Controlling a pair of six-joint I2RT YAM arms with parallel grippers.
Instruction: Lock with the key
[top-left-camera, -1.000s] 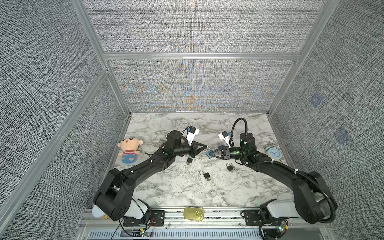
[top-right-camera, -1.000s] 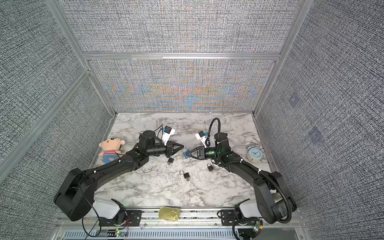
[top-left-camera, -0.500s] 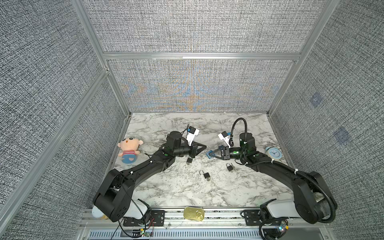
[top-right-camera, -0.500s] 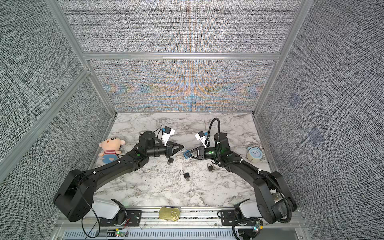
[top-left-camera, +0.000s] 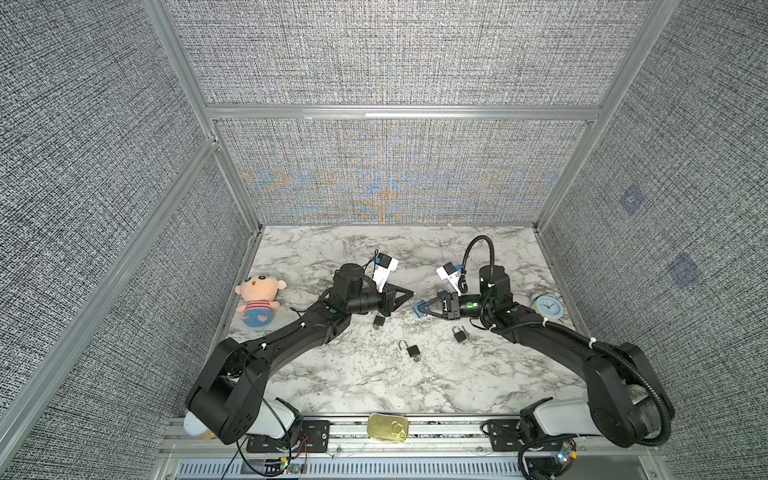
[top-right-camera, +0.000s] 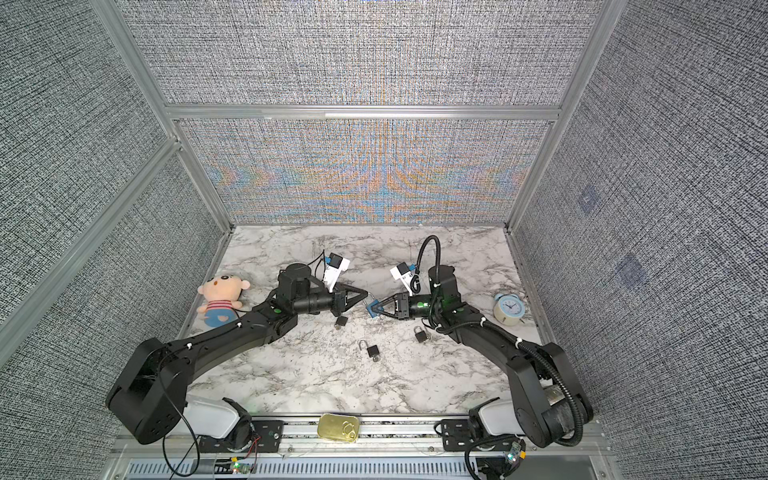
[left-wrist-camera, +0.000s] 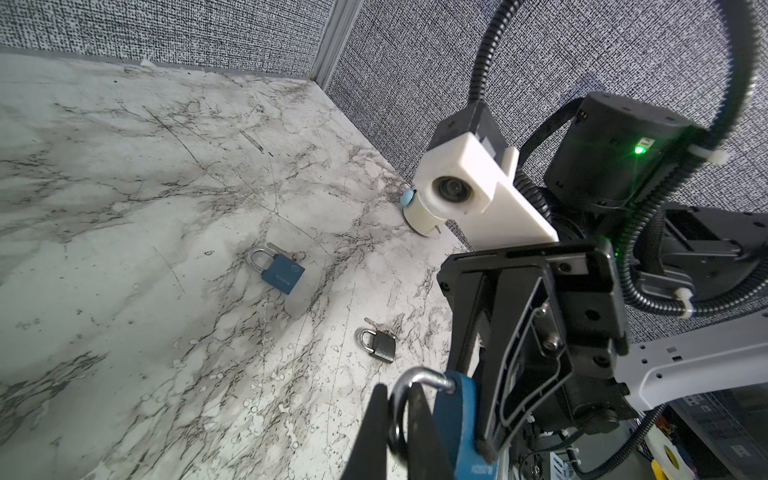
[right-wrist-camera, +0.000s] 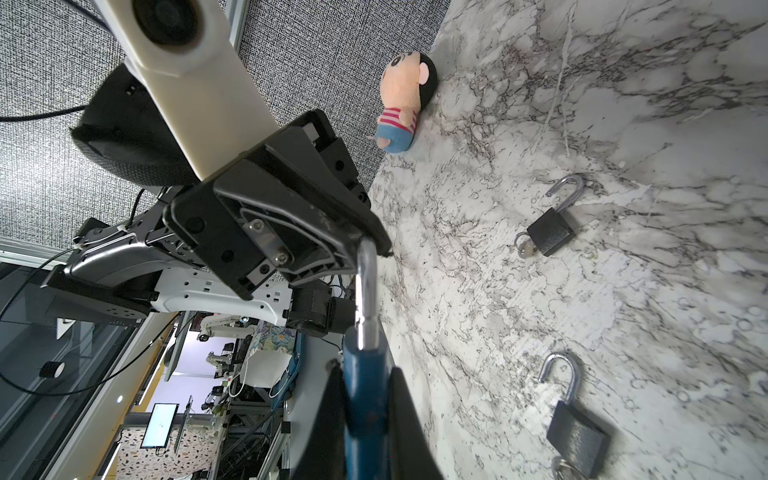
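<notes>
The two grippers meet above the middle of the marble table. My right gripper is shut on the body of a blue padlock, which it holds off the table. That padlock's silver shackle points at my left gripper, which is shut on it. No key shows in the held padlock; its keyhole end is hidden between the right fingers.
Three black padlocks lie on the table, two with open shackles. A second blue padlock lies beyond. A plush doll is at the left, an alarm clock at the right, a gold tin on the front rail.
</notes>
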